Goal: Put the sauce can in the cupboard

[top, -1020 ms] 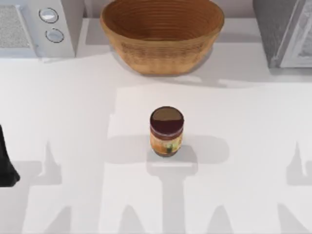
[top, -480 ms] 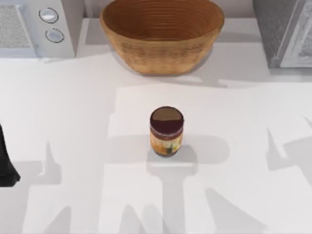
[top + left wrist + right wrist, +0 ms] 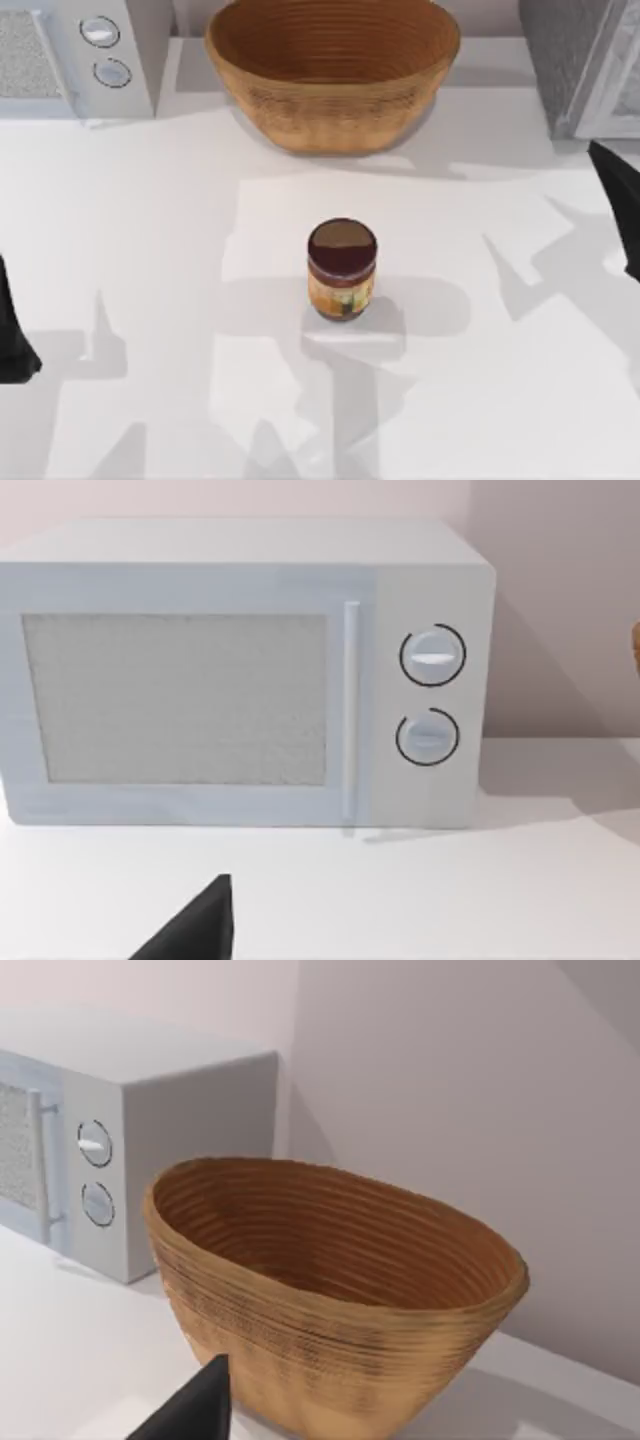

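The sauce can (image 3: 342, 268) stands upright in the middle of the white table, with a dark maroon top and a yellow-orange label. The grey cupboard (image 3: 580, 65) is at the back right corner. My right gripper (image 3: 620, 205) reaches in as a dark shape at the right edge, just in front of the cupboard and well right of the can. A dark part of it shows low in the right wrist view (image 3: 190, 1408). My left gripper (image 3: 12, 335) is parked at the left edge, far from the can, and is also seen in the left wrist view (image 3: 195, 928).
A big woven brown basket (image 3: 333, 70) stands at the back centre, behind the can, and appears close up in the right wrist view (image 3: 330, 1300). A white microwave (image 3: 75, 55) sits at the back left and faces the left wrist camera (image 3: 240, 670).
My right arm has come into the top view at the right edge, and its shadows have shifted leftward across the table. The can and my left arm have not moved.
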Motion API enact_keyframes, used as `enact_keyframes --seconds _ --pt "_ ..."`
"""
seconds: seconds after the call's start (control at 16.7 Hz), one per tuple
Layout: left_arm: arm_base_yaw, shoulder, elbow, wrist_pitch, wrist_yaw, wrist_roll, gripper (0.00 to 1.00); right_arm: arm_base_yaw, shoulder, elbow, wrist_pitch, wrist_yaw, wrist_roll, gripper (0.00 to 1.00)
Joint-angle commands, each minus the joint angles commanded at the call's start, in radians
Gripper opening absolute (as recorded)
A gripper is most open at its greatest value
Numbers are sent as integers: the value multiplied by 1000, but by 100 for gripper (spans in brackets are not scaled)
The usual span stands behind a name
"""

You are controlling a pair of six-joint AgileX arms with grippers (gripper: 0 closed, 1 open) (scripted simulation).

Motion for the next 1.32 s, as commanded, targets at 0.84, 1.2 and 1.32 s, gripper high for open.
enact_keyframes --seconds 0.84,1.2,1.32 --pt "0 0 0 0 0 0 100 63 656 180 322 -338 -66 100" --pt "0 0 0 0 0 0 100 91 886 242 438 -462 -103 100" --pt "0 0 0 0 0 0 100 98 956 263 472 -499 -115 100"
